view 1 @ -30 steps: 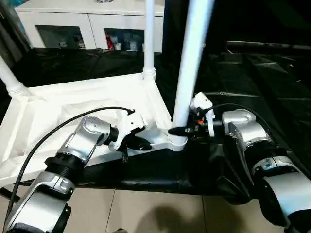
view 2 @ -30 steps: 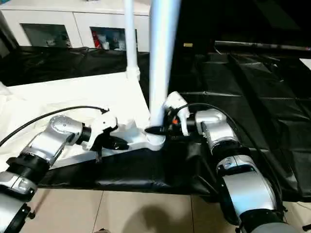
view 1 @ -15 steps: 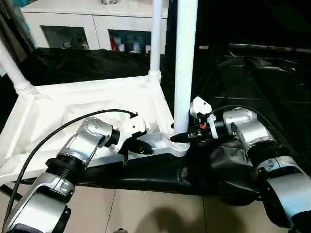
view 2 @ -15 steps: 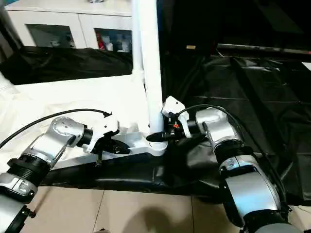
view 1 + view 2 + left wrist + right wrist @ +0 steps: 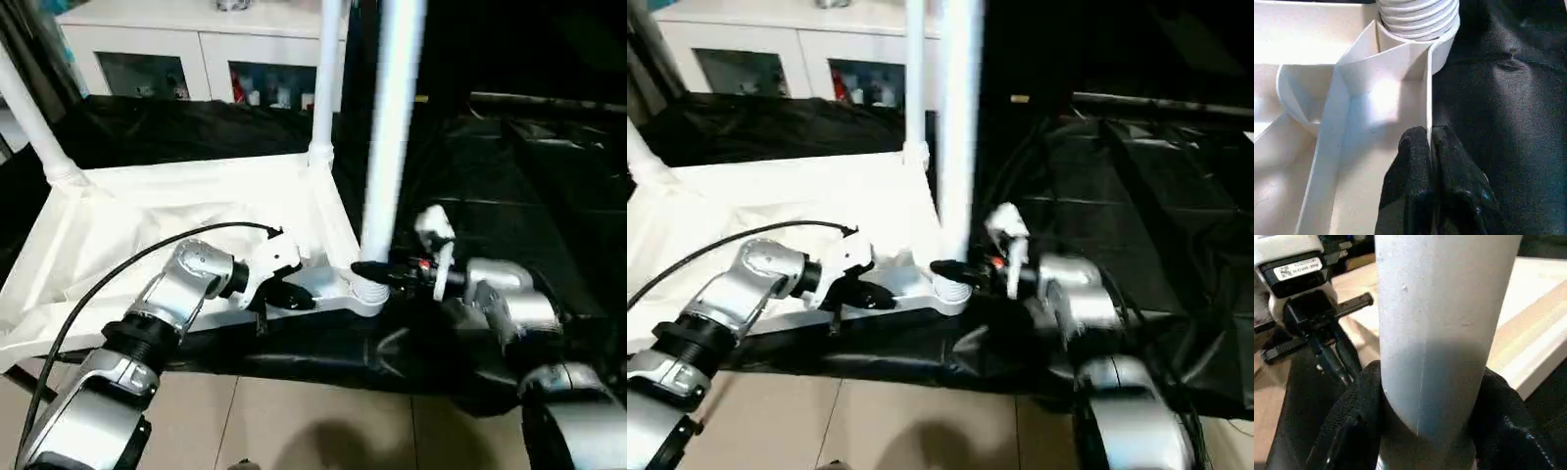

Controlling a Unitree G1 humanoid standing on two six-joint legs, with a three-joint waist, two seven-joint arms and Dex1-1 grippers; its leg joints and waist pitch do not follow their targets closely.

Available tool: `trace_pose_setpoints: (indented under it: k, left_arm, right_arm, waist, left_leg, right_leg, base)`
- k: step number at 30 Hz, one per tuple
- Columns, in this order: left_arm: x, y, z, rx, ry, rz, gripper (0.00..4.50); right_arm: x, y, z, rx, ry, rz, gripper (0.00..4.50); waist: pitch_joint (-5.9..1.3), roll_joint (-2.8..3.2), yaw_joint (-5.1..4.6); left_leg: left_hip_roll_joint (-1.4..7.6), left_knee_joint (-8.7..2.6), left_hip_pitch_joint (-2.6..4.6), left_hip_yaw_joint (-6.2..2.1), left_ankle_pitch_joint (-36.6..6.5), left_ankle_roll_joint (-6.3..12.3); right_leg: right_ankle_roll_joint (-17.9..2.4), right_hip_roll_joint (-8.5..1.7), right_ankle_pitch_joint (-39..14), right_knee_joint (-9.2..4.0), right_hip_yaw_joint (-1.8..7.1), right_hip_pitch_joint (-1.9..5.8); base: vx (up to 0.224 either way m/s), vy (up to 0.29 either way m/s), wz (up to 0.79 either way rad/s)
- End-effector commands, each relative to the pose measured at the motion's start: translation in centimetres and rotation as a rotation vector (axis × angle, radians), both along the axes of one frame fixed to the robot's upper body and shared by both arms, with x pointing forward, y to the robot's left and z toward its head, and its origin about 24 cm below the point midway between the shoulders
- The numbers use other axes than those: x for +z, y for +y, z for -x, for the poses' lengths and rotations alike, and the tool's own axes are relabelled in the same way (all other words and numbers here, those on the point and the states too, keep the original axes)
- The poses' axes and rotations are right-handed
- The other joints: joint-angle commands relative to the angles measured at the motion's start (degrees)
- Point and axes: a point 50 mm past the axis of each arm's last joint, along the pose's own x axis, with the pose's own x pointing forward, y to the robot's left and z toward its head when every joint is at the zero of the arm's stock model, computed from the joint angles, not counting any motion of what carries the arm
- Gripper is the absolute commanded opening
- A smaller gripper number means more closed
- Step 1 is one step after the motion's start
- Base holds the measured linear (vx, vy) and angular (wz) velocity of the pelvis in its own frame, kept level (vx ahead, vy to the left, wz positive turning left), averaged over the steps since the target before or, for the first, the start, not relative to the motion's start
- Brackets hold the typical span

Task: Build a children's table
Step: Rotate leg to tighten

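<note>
Pinching thin tabletop rim, left gripper closed, right gripper clasping smooth tube leg.

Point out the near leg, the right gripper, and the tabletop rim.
near leg point(image 5: 390, 147), left eye view, mid shaft
right gripper point(image 5: 367, 270), left eye view, fingertips at leg base
tabletop rim point(image 5: 1428, 93), left wrist view, thin edge wall

The tall white tapered tube leg in the near corner socket runs out of the top edge, so its upper end is cut off. The right silver forearm is blurred. The items behind the white cabinet's glass doors are too small to tell.
</note>
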Motion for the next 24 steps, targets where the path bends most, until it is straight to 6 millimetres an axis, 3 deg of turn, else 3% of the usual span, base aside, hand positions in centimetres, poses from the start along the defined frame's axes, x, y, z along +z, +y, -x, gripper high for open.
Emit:
trace_pose_setpoints:
  k: [1, 2, 4, 5, 6, 7, 9, 14, 18, 24]
  left_arm:
    - [1.4, 0.0, -0.9, 0.026, -0.069, 0.028, 0.00]
    - [1.4, 0.0, -0.9, 0.030, -0.074, 0.026, 0.00]
    - [1.4, 0.0, -1.0, 0.030, -0.075, 0.025, 0.00]
    - [1.4, 0.0, -1.0, 0.030, -0.075, 0.025, 0.00]
    - [1.4, 0.0, -1.0, 0.028, -0.076, 0.023, 0.00]
    - [1.4, 0.0, -1.1, 0.027, -0.077, 0.022, 0.00]
    - [1.4, 0.0, -1.1, 0.027, -0.079, 0.020, 0.00]
    - [1.4, 0.1, -1.2, 0.032, -0.086, 0.016, 0.00]
    - [1.4, 0.1, -1.2, 0.025, -0.083, 0.013, 0.00]
    - [1.3, 0.3, -1.2, 0.008, -0.080, -0.003, 0.00]
  right_arm:
    - [-3.5, -1.2, 2.0, -0.044, 0.159, 0.068, 1.97]
    - [-3.7, -1.6, 2.4, -0.077, 0.156, 0.051, 1.97]
    - [-4.0, -1.9, 2.9, -0.100, 0.149, 0.056, 1.97]
    - [-4.0, -1.9, 3.0, -0.102, 0.148, 0.057, 1.97]
    - [-4.3, -2.0, 3.4, -0.111, 0.143, 0.069, 1.97]
    - [-4.3, -2.1, 3.6, -0.112, 0.137, 0.079, 1.97]
    - [-4.3, -2.1, 3.8, -0.121, 0.127, 0.090, 1.96]
    - [-3.9, -2.6, 3.9, -0.138, 0.110, 0.095, 1.95]
    - [-4.1, -2.9, 4.6, -0.113, 0.119, 0.143, 1.95]
    - [-4.2, -2.7, 5.0, 0.014, 0.124, 0.261, 1.95]
  waist:
    - [-3.38, 0.37, -0.47]
    - [-3.34, 1.04, -0.37]
    - [-3.45, 0.89, -0.27]
    - [-3.41, 1.13, -0.12]
    - [-3.48, 0.89, -0.16]
    - [-3.47, 1.09, -0.03]
    - [-3.41, 0.96, -0.03]
    - [-3.21, 0.93, -0.06]
    - [-3.31, 1.17, 0.16]
    - [-3.33, 1.01, 0.36]
  left_leg:
    - [3.05, -4.11, 1.22, -0.93, -6.54, 3.13]
    - [3.11, -4.16, 1.47, -0.94, -7.21, 2.76]
    - [3.12, -4.14, 1.47, -0.96, -7.13, 2.56]
    - [3.09, -4.12, 1.37, -0.99, -6.88, 2.55]
    - [3.07, -4.15, 1.34, -1.00, -6.82, 2.55]
    - [3.06, -4.09, 1.30, -1.03, -6.25, 2.67]
    - [2.96, -4.15, 1.18, -1.03, -6.50, 2.61]
    - [3.01, -4.44, 1.29, -1.02, -8.62, 1.81]
    - [2.96, -4.24, 1.08, -1.08, -6.40, 2.37]
    - [2.91, -4.13, 1.08, -1.03, -5.65, 3.11]
  right_leg:
    - [-15.02, -4.88, 7.36, -3.91, 3.35, 2.30]
    - [-14.53, -4.87, 6.63, -4.20, 3.38, 2.10]
    - [-14.76, -4.91, 7.50, -4.03, 3.43, 2.23]
    - [-14.45, -4.90, 7.64, -4.10, 3.39, 2.22]
    - [-14.20, -4.91, 7.90, -4.03, 3.36, 2.33]
    - [-13.79, -4.90, 8.40, -3.98, 3.37, 2.26]
    - [-13.52, -4.94, 8.04, -4.18, 3.33, 2.37]
    - [-12.95, -5.05, 3.57, -4.66, 3.43, 2.27]
    - [-12.62, -5.00, 6.14, -4.42, 3.42, 2.36]
    - [-12.04, -4.89, 6.99, -4.39, 3.34, 2.33]
  base:
    - [0.000, 0.000, 0.00]
    - [0.000, 0.000, 0.00]
    - [0.000, 0.000, 0.00]
    - [0.000, 0.000, 0.00]
    - [0.000, 0.000, 0.00]
    - [0.000, 0.000, 0.00]
    - [0.000, 0.000, 0.00]
    - [0.000, 0.000, 0.00]
    - [0.000, 0.000, 0.00]
    - [0.000, 0.000, 0.00]
